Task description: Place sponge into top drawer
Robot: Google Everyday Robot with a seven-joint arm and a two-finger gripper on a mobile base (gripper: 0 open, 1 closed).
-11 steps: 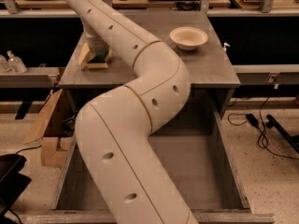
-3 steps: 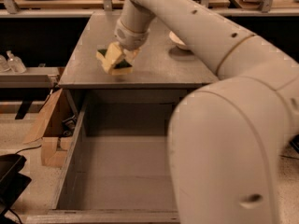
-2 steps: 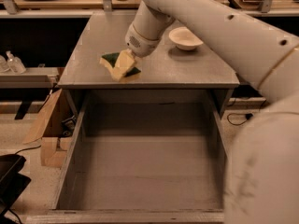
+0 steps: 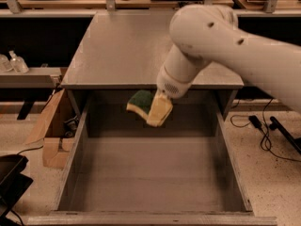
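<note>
My gripper [image 4: 151, 108] hangs beyond the front edge of the grey cabinet top [image 4: 117, 46], over the back part of the open top drawer [image 4: 150, 178]. It is shut on the sponge [image 4: 139, 101], whose dark green layer faces up and left with pale yellow foam along its lower edge. More pale yellow foam shows at the sponge's right side. The sponge is held in the air above the drawer floor. The white arm fills the upper right and hides the white bowl.
The drawer's grey wood walls run at the left [image 4: 70, 164] and right [image 4: 230, 164], with its front panel [image 4: 150, 219] along the bottom edge. A cardboard box [image 4: 49, 135] stands on the floor to the left. Cables [image 4: 263, 131] lie on the floor to the right.
The gripper has carried the sponge from the left of the cabinet top forward and to the right, off the front edge and out over the open drawer. The arm now covers the bowl.
</note>
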